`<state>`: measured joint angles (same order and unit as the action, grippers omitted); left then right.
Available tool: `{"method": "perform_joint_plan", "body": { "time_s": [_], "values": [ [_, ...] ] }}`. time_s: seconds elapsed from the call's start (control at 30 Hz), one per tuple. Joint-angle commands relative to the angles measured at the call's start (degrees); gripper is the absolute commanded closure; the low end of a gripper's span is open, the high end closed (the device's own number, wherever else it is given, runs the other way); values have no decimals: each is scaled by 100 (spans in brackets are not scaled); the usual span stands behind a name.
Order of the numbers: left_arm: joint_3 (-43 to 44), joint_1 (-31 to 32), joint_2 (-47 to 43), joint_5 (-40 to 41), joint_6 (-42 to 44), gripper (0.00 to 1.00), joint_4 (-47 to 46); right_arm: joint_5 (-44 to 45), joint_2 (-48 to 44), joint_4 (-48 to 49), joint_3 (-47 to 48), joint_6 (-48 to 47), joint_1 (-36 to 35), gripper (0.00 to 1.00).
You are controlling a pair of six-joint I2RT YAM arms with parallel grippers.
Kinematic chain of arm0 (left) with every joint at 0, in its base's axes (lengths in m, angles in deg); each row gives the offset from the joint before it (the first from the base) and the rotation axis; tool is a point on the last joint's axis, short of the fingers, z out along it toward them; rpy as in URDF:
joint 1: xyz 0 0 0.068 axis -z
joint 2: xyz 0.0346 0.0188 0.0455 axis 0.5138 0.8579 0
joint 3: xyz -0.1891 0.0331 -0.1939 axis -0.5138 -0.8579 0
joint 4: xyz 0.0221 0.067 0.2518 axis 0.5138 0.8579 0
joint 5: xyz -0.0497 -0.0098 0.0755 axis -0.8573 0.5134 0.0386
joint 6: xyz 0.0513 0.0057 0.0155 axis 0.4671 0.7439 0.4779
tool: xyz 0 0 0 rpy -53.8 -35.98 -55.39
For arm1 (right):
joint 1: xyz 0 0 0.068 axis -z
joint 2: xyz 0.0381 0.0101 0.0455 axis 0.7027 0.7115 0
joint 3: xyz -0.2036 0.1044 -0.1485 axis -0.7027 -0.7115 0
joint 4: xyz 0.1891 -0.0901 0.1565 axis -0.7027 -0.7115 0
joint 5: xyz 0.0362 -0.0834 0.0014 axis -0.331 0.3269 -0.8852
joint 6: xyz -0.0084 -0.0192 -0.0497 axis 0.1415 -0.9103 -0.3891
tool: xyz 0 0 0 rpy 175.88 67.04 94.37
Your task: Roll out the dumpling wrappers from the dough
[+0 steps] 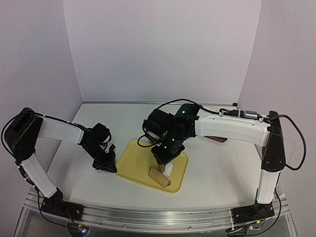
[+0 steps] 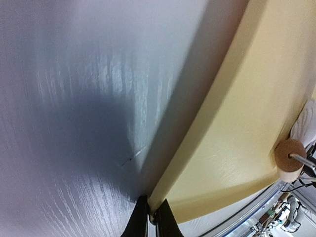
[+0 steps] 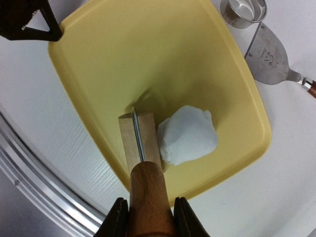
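Observation:
The dough is a white lump lying on the yellow tray; it also shows in the left wrist view. My right gripper is shut on the wooden handle of a small roller, whose wooden drum rests on the tray just left of the dough, touching it. In the top view the roller sits at the tray's near right. My left gripper is shut on the rim of the yellow tray, at its left edge. No dumpling wrappers are in view.
A small steel ring cutter and a metal spatula with a reddish handle lie on the table beyond the tray's far side. The table's aluminium front rail runs close to the tray.

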<state>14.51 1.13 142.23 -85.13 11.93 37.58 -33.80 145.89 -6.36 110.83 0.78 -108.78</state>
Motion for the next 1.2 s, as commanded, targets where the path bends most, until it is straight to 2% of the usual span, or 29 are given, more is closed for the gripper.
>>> {"method": "perform_joint_plan", "body": {
  "time_s": [0.0, 0.23, 0.5, 0.53, 0.6, 0.73, 0.87, 1.03, 1.17],
  "values": [
    [235, -23, 345, 935, 840, 100, 364, -267, -455, 67, 742, 294, 43, 100],
    [904, -18, 571, 1534, 2009, 100, 749, 55, -938, 53, 818, 992, 69, 100],
    [2070, -14, 1306, 2027, 2834, 100, 1098, -154, -1547, 40, -271, 1881, 244, 100],
    [2222, -14, 1421, 2034, 2849, 99, 1111, -172, -1613, 41, -389, 1956, 258, 100],
    [2464, -14, 1599, 1991, 2792, 92, 1146, -249, -1735, 52, -628, 2017, 269, 100],
    [2793, -13, 1653, 1758, 2334, 66, 1208, -401, -1853, 127, -897, 2044, 268, 100],
    [2724, -14, 1248, 1467, 1567, 50, 1238, -655, -1834, 371, -911, 1984, 261, 100],
    [1786, -12, 220, 549, 94, 44, 700, -552, -1636, 647, -828, 2118, 258, 100],
    [984, -14, -299, 220, -709, 43, 226, -353, -1428, 650, -831, 2261, 260, 100]
  ]
}}
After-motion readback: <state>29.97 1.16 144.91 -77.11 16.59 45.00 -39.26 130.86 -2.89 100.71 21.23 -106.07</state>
